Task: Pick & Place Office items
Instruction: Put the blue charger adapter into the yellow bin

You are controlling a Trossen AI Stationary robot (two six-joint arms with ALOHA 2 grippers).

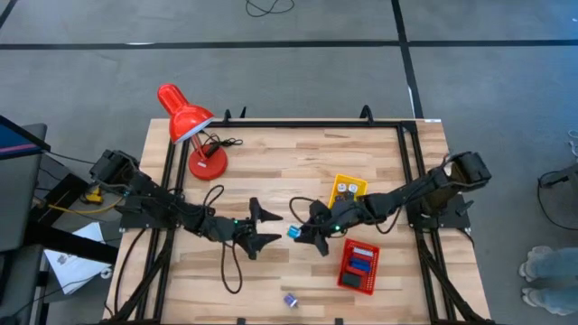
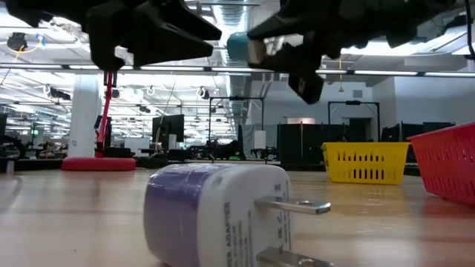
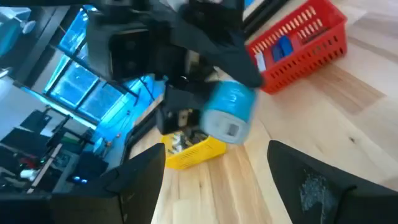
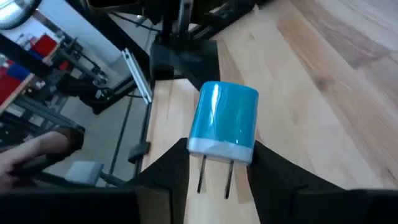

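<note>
Two claws meet mid-surface: the right claw (image 1: 304,233) pinches a blue plug adapter (image 4: 225,123) aloft, prongs half hidden between its fingers, facing the left claw (image 1: 262,227), spread wide and empty. A purple adapter (image 2: 215,215) lies near the front edge.

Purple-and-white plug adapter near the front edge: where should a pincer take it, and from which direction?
Take the purple plug adapter across its blocky body, coming straight down from above. It lies on its side with the metal prongs sticking out level over the table, so close across the flat sides and stay clear of the prong end.
</note>
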